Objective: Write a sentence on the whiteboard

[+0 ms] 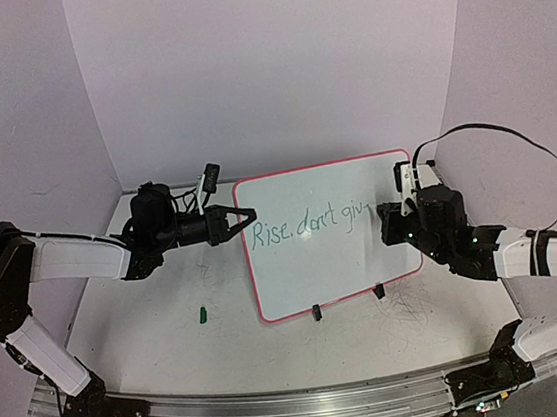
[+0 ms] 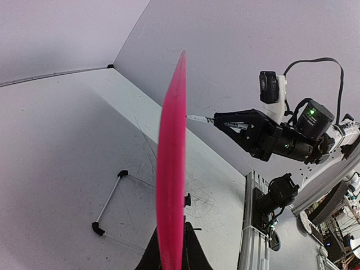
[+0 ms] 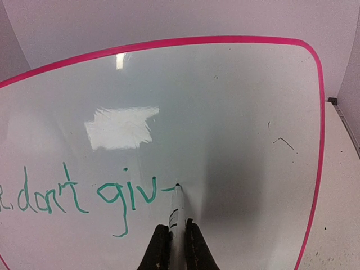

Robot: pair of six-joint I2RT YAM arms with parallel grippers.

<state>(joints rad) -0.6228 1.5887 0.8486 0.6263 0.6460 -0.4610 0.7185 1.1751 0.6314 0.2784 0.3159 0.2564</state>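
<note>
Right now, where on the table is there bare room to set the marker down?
Best patch: the table between the black feet of the whiteboard and the near rail. Also left of the small green piece. Crowded: the board's left edge, clamped by the left gripper, and its right side, where the right gripper holds the marker to it.

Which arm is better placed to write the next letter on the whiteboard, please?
Right. The right gripper holds the marker, its tip touching the whiteboard just after "giv"; the left gripper is clamped on the whiteboard's left edge, steadying it.
</note>
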